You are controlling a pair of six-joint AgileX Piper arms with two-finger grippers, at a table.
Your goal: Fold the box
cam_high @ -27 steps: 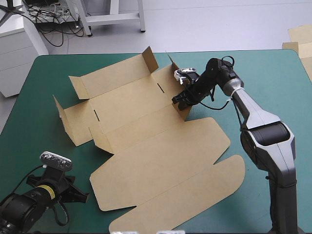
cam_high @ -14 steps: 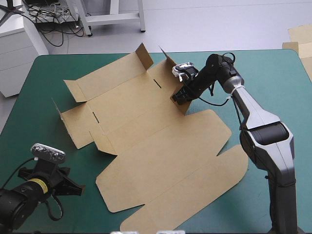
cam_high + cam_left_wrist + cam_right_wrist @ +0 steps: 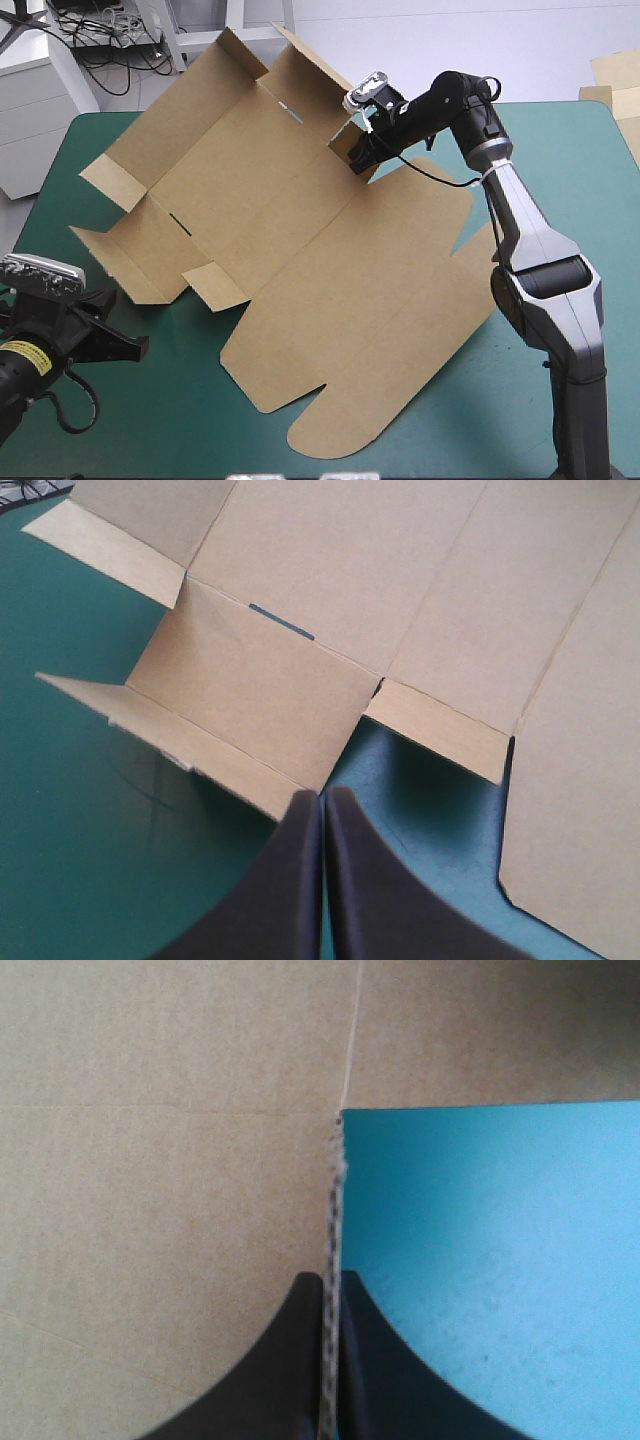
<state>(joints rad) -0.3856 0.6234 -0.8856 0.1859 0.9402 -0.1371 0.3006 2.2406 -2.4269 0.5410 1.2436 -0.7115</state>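
- Board, a brown cut sheet, made up the box [image 3: 300,250]. It was spread unfolded on the teal-green table cover [image 3: 560,160], and you had its long axis running slantwise from the table's far left toward the middle of the near edge, with the rounded tab [image 3: 345,432] pointing at the near edge.
- Its far end stood tilted up off the cover, while the near half lay flat.
- The right gripper [image 3: 358,152], with broad black fin-shaped fingers, pinched the edge of a side panel at the sheet's far right.
- In the high view the gripper's body hid that pinch from you. Only the right wrist view showed the board's raw edge caught between the nearly closed fingers [image 3: 365,1360].
- The right wrist view gave you plain board and cover, with no outline of the sheet.
- The left gripper [image 3: 322,795] was pressed together and empty above the cover near the table's near left corner, just short of an end flap [image 3: 230,705] and apart from it.
- The left wrist view cut the sheet off on its far sides, but it showed you a dark slit [image 3: 281,621] at a crease.
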